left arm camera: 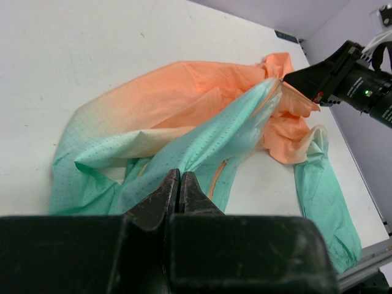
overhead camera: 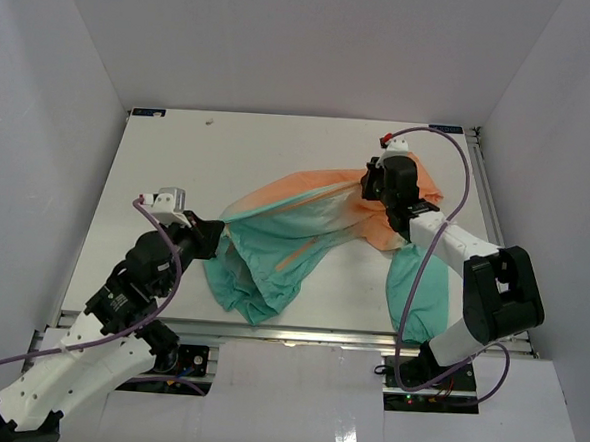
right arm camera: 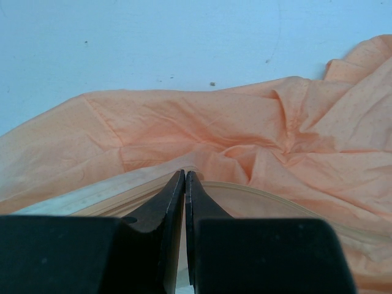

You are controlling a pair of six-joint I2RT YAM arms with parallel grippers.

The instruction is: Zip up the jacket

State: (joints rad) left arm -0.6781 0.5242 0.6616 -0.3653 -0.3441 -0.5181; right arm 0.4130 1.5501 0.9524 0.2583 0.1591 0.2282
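At the tips of my right jaws, pressed almost flat together, a pale band along the edge of the jacket [right arm camera: 214, 122] is pinched. I judge this to be the orange top end, up by the collar. My left jaws are just as narrow, and they look closed on the teal hem at the opposite end, though the cloth between the tips is hard to make out.

Between the two holds a ridge of fabric [left arm camera: 226, 131] runs fairly straight from teal to orange. I take that to be the point of the hold: with the front edge drawn out in a line, the zipper seam [left arm camera: 216, 176] lies open to view instead of buried in folds.

The rest of the jacket sprawls loose over the middle of the white bench [overhead camera: 168, 163], bunched at the near side, with one teal sleeve [overhead camera: 418, 294] trailing toward my right arm's base. The front is not yet closed.

I can read no brand, label or writing anywhere on the cloth or on the bench — only a small green light [left arm camera: 366, 93] on my right wrist.
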